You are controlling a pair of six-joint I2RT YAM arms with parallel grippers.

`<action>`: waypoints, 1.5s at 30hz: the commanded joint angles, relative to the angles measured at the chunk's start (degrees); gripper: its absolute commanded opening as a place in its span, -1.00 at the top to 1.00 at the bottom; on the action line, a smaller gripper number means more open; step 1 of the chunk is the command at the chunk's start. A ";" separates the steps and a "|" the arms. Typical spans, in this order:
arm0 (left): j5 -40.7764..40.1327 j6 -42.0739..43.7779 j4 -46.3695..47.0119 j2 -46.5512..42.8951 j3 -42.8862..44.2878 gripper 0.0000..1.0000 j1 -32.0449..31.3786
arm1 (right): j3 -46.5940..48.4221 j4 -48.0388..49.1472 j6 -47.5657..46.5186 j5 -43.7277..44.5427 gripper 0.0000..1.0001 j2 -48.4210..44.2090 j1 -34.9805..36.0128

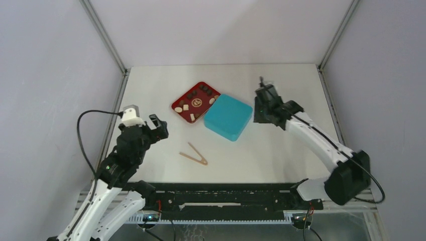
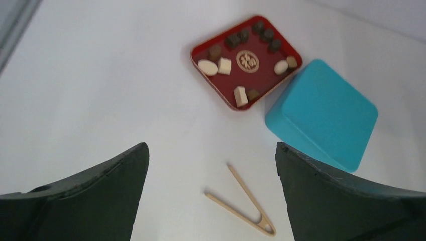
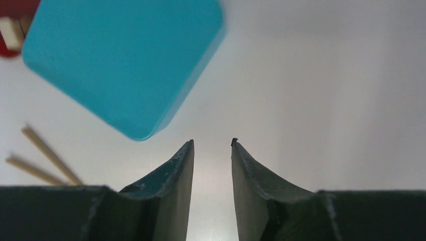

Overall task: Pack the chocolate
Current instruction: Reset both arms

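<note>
Teal plastic covers the box (image 1: 228, 116), which sits shut near the middle of the counter (image 1: 281, 150), so nothing can be packed until its lid comes off. The chocolate (image 2: 207, 67) lies as a scatter of dark, tan and cream pieces in the red tray (image 2: 263, 78). The tray stands a little toward the far edge, just beside the box's left corner. Tray and box seem to touch. Wooden tongs (image 2: 266, 230) lie flat closer to the near edge, well apart from both.

The right end effector (image 3: 212, 142) hovers on the side of the box toward the right edge. Its jaws stand slightly apart with nothing between them. The left end effector (image 2: 211, 146) hangs over the left part of the counter, spread wide and empty, with the tray, box and tongs all in its view.

The step in hand looks like opening the box. To do it well, the right jaws would need to spread further before meeting the lid's rim. They should take the lid alone, not the base under it. A straight upward lift seems safest, since a sideways tug could shove the box into the tray and spill the pieces. The lid is best set down toward the right edge, away from the tongs.
</note>
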 commanded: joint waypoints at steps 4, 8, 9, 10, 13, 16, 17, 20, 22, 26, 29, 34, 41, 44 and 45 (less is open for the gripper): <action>-10.51 7.82 -1.37 -8.04 4.97 -1.00 0.34 | -5.45 4.48 0.25 6.95 -0.07 -17.06 -7.84; -14.53 10.84 -0.68 -12.47 4.59 -1.00 0.34 | -7.56 4.15 -0.87 9.17 -0.28 -25.91 -11.65; -15.25 11.39 -0.67 -13.54 4.58 -1.00 0.34 | -7.94 3.83 -1.20 10.07 -0.34 -27.76 -12.19; -16.00 11.92 -0.66 -14.63 4.51 -1.00 0.34 | -8.21 3.52 -1.45 10.98 -0.38 -29.96 -12.60; -17.92 13.22 -0.37 -17.76 4.41 -1.00 0.34 | -8.53 2.58 -2.65 14.01 -0.53 -35.79 -13.53; -19.37 13.90 0.41 -20.81 3.92 -1.00 0.39 | -9.11 2.41 -3.32 16.14 -0.66 -41.37 -13.77; -19.74 14.27 0.98 -21.80 3.44 -1.00 0.35 | -9.60 2.81 -3.75 16.64 -0.71 -43.22 -13.77; -20.70 15.58 3.83 -24.44 1.34 -1.00 0.34 | -11.82 4.55 -4.70 19.71 -0.81 -48.34 -13.77; -20.75 16.77 6.72 -25.94 -0.20 -1.00 0.34 | -13.68 5.51 -4.96 22.09 -0.84 -51.30 -13.77; -21.49 19.23 11.56 -27.58 -2.83 -1.00 0.39 | -18.03 7.61 -5.33 25.14 -0.92 -57.01 -13.77; -23.33 18.81 12.56 -28.48 -4.77 -1.00 0.47 | -20.80 9.68 -5.39 25.69 -0.99 -59.56 -13.77; -20.43 18.68 12.62 -29.78 -6.31 -1.00 3.50 | -22.17 11.55 -6.25 26.15 -0.99 -60.70 -13.77; -14.80 17.07 14.28 -30.27 -7.01 -1.00 8.05 | -22.26 11.51 -6.16 26.23 -0.99 -59.87 -13.77; -13.11 16.60 14.38 -29.52 -6.86 -1.00 8.74 | -22.26 11.73 -6.16 26.76 -0.99 -60.17 -13.94; -12.75 16.34 14.34 -29.46 -6.76 -1.00 8.92 | -22.26 11.66 -6.20 26.83 -0.99 -60.19 -13.95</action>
